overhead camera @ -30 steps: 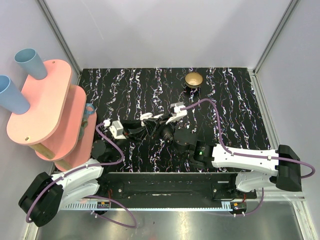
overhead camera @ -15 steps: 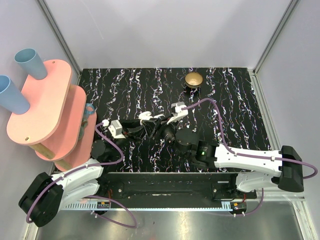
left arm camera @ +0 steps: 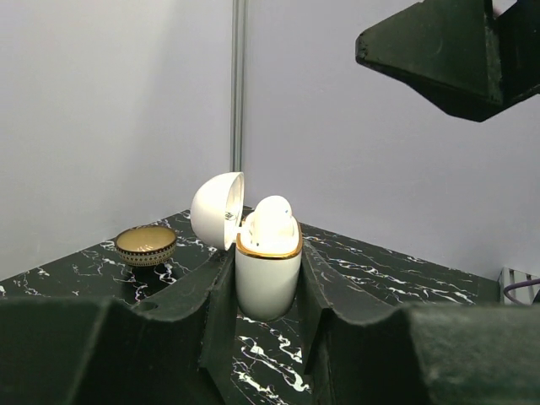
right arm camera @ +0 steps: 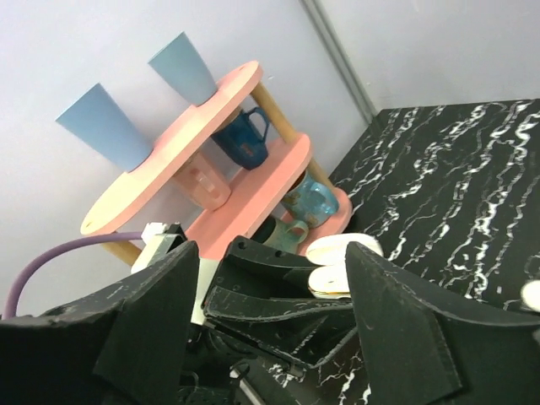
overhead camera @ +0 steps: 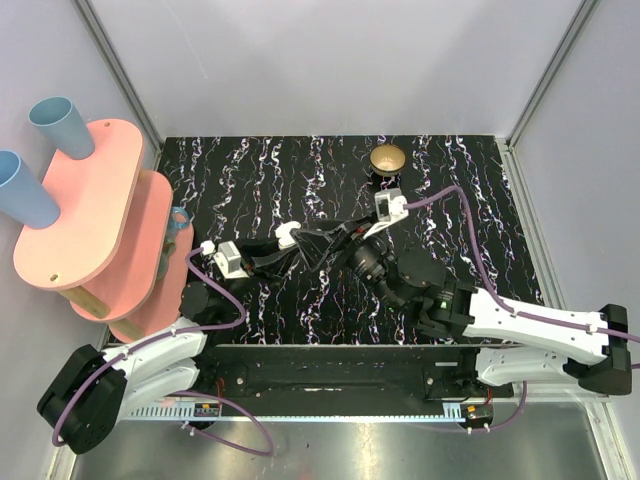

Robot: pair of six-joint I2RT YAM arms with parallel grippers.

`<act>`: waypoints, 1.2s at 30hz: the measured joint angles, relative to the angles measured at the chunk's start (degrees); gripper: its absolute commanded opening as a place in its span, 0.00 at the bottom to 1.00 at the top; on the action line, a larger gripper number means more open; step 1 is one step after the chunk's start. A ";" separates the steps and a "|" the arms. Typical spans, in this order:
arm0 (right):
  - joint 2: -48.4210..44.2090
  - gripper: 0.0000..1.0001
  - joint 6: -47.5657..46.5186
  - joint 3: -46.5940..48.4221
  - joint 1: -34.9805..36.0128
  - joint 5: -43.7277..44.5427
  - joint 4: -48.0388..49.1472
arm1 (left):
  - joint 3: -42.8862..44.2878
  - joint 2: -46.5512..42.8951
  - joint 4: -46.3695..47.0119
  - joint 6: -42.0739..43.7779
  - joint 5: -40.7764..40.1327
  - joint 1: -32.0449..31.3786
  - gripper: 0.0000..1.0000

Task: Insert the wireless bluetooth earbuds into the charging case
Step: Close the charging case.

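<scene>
The charging case (left arm camera: 268,274) is white with a gold rim. It stands upright between my left gripper's (left arm camera: 267,295) fingers, which are shut on it. Its lid (left arm camera: 216,210) is open to the left. One white earbud (left arm camera: 272,218) sits in the case; I cannot see a second one. In the top view the case (overhead camera: 288,233) is at mid-table in the left gripper (overhead camera: 297,241). My right gripper (overhead camera: 338,240) is just right of it, open and empty. In the right wrist view the right gripper (right arm camera: 270,246) spans wide, with the case (right arm camera: 341,277) beyond it.
A gold round dish (overhead camera: 387,158) stands at the back of the table and also shows in the left wrist view (left arm camera: 145,245). A pink three-tier shelf (overhead camera: 95,215) with blue cups (overhead camera: 55,125) stands at the left. A small pale round thing (right arm camera: 531,294) sits at the right wrist view's edge.
My right arm has drawn back to the right, away from the case, with its gripper open. The left gripper still holds the case in nearly the same place.
</scene>
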 measured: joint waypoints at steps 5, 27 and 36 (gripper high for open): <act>-1.97 0.90 -1.53 1.77 -0.74 5.29 -6.67 | 0.00 0.02 0.02 -0.04 0.31 0.00 0.00; -5.99 1.00 6.56 5.16 -24.39 -13.77 -34.75 | 10.10 4.20 0.55 -7.43 24.39 0.00 0.00; -7.04 1.00 5.66 5.22 -24.41 -18.93 -34.80 | 13.68 8.00 0.52 -10.78 30.01 0.00 0.00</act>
